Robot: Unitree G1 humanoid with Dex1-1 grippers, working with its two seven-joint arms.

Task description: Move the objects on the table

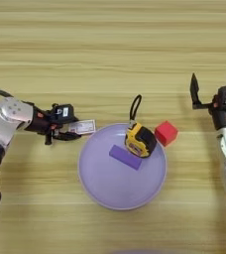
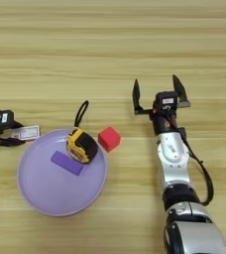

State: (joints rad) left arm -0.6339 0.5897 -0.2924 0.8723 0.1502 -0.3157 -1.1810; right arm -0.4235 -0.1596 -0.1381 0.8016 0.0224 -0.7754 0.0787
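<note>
Although the yellow-and-black tape measure (image 1: 140, 140) was already lodged on the far rim of the round lilac plate (image 1: 105, 191), its black loop strap trailing back onto the wooden bench (image 1: 110, 54), the work was judged only partly done. The small flat white box (image 1: 83, 127) with its red mark was seen just off the plate's left edge, pinched at its near end by the left claw (image 1: 68, 130), whose arm reached in from the left side; whether it was being lifted or set down could not be told. The small red cube (image 1: 165, 133) was left untouched on the bench, just beside the plate's right rim and close to the tape measure. A purple rectangular block (image 1: 125, 157) was lying flat inside the plate, against the tape measure's near side. Well to the right of the cube, the right claw (image 2: 158, 94) was held with its two black fingers spread wide and nothing between them.
</note>
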